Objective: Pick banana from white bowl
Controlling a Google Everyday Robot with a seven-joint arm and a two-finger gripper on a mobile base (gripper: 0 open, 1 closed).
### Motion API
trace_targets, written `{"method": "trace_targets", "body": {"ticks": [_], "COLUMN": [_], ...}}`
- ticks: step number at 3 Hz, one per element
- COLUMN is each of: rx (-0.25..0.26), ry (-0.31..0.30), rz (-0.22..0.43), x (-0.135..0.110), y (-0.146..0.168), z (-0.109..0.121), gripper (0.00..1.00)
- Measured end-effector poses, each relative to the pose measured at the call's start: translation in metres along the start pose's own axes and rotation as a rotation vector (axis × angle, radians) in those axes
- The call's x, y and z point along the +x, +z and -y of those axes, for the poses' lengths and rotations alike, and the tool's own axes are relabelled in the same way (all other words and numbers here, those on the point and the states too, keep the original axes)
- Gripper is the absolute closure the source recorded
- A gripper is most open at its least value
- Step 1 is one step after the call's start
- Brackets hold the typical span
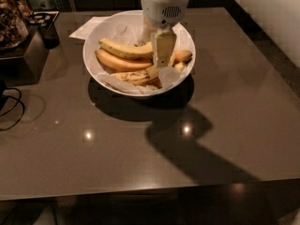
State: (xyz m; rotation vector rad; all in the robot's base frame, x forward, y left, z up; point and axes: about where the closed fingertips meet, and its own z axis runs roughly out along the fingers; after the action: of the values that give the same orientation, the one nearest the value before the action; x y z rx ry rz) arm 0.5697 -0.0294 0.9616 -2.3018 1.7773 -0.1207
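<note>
Dark brown and glossy, the tabletop point(140, 182) runs away from me with two small spots of reflected light point(88, 135) on it and a broad shadow point(187, 149) stretching toward the near right corner. At the left edge a black cable point(14, 109) loops over the surface.

Past the shadow stands the white bowl point(90, 62), wide and round, lined with crumpled white paper point(119, 84) that spills toward its near rim. The banana point(133, 77), dull yellow and flecked with dark brown, lies inside along the near side of the bowl, on the paper, its curve following the rim. Just behind it rests a smooth orange-tinted banana point(117, 62), and behind that a cleaner bright-yellow banana point(124, 49), the three stacked side by side. A short brownish piece of fruit point(183, 56) shows at the right side of the bowl.

The gripper point(161, 55) hangs straight down over the bowl, right of centre, its pale tip above the right-hand ends of the bananas. Whether it is grasping anything or is released, I cannot tell. Above it the white, rounded wrist housing point(164, 3) with a small vent grille rises out of view.

Farther back, a sheet of paper point(89, 27) pokes out from behind the bowl, and a dark box point(28, 55) sits at the far left.
</note>
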Motion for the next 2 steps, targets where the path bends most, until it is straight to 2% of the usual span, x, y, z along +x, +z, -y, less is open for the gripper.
{"method": "trace_targets", "body": {"ticks": [2], "rx": [-0.028], "ry": [0.006], "rz": [0.005], "x": [-0.005], "y": [0.0144], "z": [0.0059], "gripper": [0.37]}}
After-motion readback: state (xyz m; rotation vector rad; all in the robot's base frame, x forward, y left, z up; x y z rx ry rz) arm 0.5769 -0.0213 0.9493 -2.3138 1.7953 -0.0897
